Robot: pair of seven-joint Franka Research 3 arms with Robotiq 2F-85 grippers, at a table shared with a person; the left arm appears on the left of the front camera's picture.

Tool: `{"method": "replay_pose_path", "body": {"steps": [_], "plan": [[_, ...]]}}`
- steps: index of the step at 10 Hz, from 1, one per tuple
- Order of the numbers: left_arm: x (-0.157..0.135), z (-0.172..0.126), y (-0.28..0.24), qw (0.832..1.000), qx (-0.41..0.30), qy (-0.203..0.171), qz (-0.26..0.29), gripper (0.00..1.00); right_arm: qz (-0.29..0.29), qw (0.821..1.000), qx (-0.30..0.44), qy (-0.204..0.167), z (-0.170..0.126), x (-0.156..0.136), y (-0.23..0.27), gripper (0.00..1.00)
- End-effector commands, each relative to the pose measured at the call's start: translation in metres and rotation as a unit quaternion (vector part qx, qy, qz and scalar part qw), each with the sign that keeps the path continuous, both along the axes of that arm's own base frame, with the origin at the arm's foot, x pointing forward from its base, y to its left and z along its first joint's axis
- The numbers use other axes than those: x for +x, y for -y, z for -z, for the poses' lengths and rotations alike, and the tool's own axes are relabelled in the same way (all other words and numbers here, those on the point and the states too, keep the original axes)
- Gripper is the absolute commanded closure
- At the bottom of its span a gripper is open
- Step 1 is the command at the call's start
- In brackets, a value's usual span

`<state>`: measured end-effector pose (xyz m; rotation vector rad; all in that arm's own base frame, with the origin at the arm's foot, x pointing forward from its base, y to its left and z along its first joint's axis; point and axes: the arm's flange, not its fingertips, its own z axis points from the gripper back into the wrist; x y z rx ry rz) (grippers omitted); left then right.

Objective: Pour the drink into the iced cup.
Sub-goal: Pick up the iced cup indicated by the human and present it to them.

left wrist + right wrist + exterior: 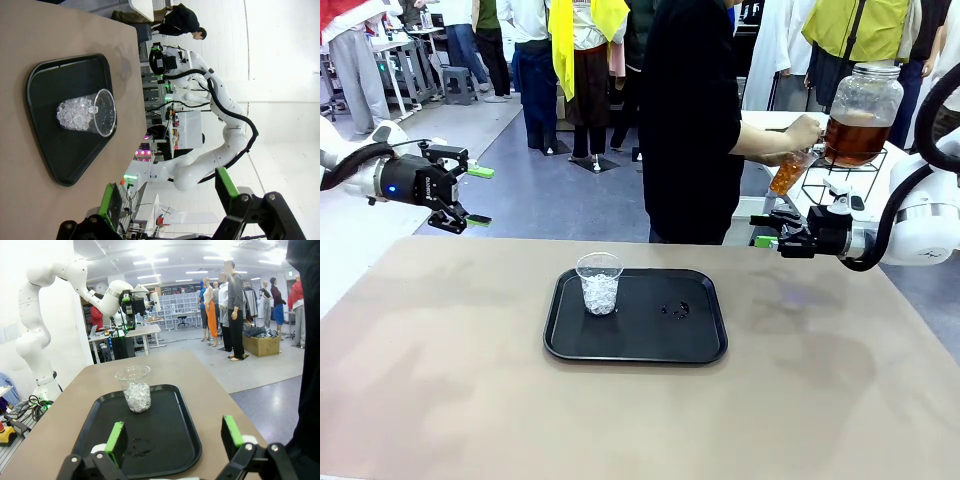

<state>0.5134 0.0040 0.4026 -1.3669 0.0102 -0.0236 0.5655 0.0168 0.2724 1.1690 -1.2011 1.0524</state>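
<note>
While the drink (788,176) is in the person's hand (803,133) far right, just above and beyond the open, empty right end effector (764,230), the iced cup (599,284) stands upright on the tray (705,345) mid-worktop. The left end effector (480,196), also open, is farther away.

A black tray (705,340) lies near the middle of the brown table (440,385).

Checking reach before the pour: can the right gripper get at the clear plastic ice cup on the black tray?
Probably yes: the right gripper is open, and nothing stands between it and the clear plastic ice cup.
</note>
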Motion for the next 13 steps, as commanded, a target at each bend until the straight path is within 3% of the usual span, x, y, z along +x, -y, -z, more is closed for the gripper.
{"method": "replay_pose_path", "body": {"steps": [1,13], "plan": [[0.0002,-0.0013,0.0000,1.000,-0.003,0.002,0.000,0.00,0.002,1.000,0.004,-0.001,-0.0025,0.0009,-0.0014,0.00],[0.0002,-0.0013,0.0000,1.000,-0.003,0.002,0.000,0.00,0.002,1.000,0.004,-0.001,-0.0025,0.0009,-0.0014,0.00]]}}
